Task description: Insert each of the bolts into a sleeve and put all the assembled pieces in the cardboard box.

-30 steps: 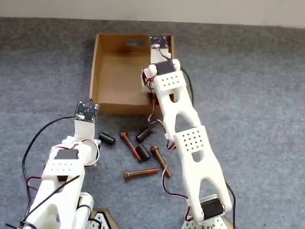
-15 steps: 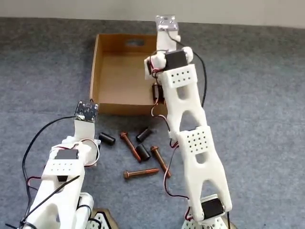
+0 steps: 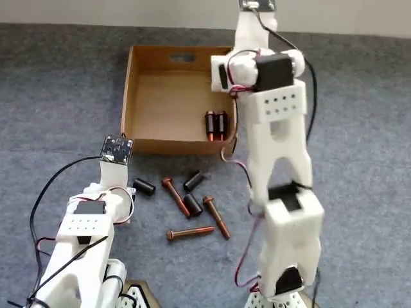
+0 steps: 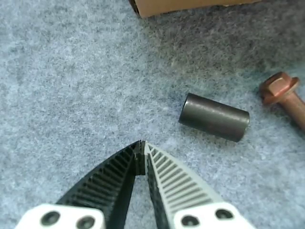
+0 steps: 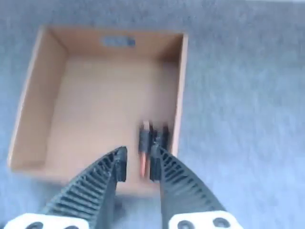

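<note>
1. High view: The cardboard box (image 3: pixel 160 102) sits toward the far side of the grey desk (image 3: pixel 359 128). Two assembled pieces (image 3: pixel 216 125) lie side by side inside it, in the near corner on the right arm's side, close to the near wall. The right arm (image 3: pixel 276 115) stands raised over the box's right wall. In front of the box, three loose sleeves (image 3: pixel 144 187) and three loose bolts (image 3: pixel 191 232) lie on the desk between the two arms, the bolts bare. The left arm (image 3: pixel 90 224) sits low, near the leftmost sleeve.

2. Left wrist view: The left pincer (image 4: pixel 142 148) is closed, its tips touching with nothing between them. It hangs low over the desk. Just beyond the tips, and apart from them, one sleeve (image 4: pixel 214 117) lies on its side. The hexagonal head of a bolt (image 4: pixel 281 93) lies near that sleeve's far end without touching it. A corner of the box (image 4: pixel 190 5) shows farther off.

3. Right wrist view: The right pincer (image 5: pixel 139 162) has a narrow gap between its tips and holds nothing. It hangs above the box (image 5: pixel 95 90). The assembled pieces (image 5: pixel 152 140) lie below it, next to each other, close to the box's side wall.
</note>
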{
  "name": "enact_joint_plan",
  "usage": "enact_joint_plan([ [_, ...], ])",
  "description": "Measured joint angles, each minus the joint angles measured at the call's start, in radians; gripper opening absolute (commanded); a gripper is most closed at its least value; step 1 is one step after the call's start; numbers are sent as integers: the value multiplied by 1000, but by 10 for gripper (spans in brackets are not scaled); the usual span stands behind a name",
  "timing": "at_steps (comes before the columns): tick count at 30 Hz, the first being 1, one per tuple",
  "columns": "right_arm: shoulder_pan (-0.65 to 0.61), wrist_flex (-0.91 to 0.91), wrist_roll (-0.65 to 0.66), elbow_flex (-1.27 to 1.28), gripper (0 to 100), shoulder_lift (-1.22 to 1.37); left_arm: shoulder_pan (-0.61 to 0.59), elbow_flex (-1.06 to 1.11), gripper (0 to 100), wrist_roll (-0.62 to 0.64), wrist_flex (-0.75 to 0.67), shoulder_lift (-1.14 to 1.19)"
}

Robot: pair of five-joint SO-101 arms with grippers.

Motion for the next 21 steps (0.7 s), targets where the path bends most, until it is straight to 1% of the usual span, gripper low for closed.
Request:
enact_joint_plan([
  [2, -23, -17, 34, 249, 87, -153, 0, 0, 10, 0, 0, 0],
  [4, -54, -86, 52, 496, 87, -298, 0, 0, 10, 0, 0, 0],
  [8, -103, -295, 63, 987, 87, -592, -51, 0, 10, 0, 0, 0],
  [11, -175, -459, 68, 1330, 88, -799, -101, 0, 10, 6, -34, 0],
  [13, -239, -552, 75, 1524, 88, -905, -153, 0, 10, 58, -60, 0],
  [15, -313, -632, 101, 1671, 90, -954, -224, 0, 10, 130, -92, 0],
  [17, -379, -707, 118, 1765, 90, -962, -308, 0, 10, 210, -130, 0],
  [21, -463, -839, 126, 1821, 90, -918, -459, 0, 13, 338, -183, 0],
])
